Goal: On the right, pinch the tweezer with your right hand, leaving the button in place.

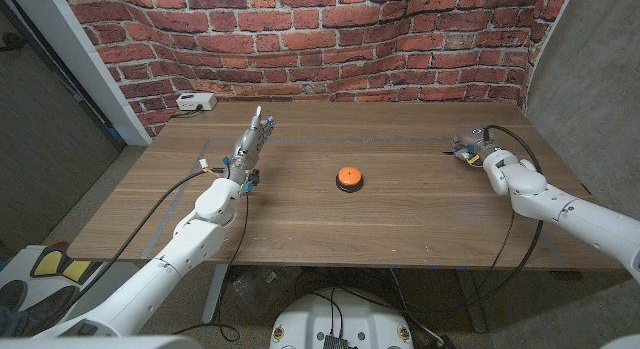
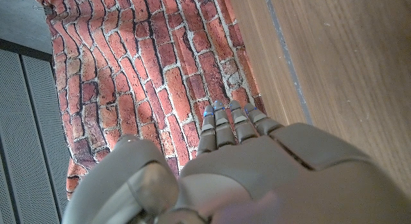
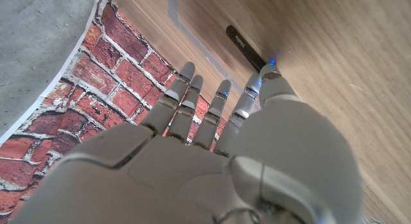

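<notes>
The robot's right hand, thumb and index fingertips close together, hovers at the table's far right, just beside one dark tweezer lying flat off its fingertips. The thumb appears closest, though the angle is poor. A clean pinch calls for lowering thumb and a finger either side of the slim bar. One orange button sits mid-table, well apart. The left hand waits open, fingers extended.

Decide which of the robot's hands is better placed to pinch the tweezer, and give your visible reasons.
Right. The right hand is beside the black tweezer, its thumb and index fingertips close together; the left hand stands across the table, beyond the orange button.
</notes>
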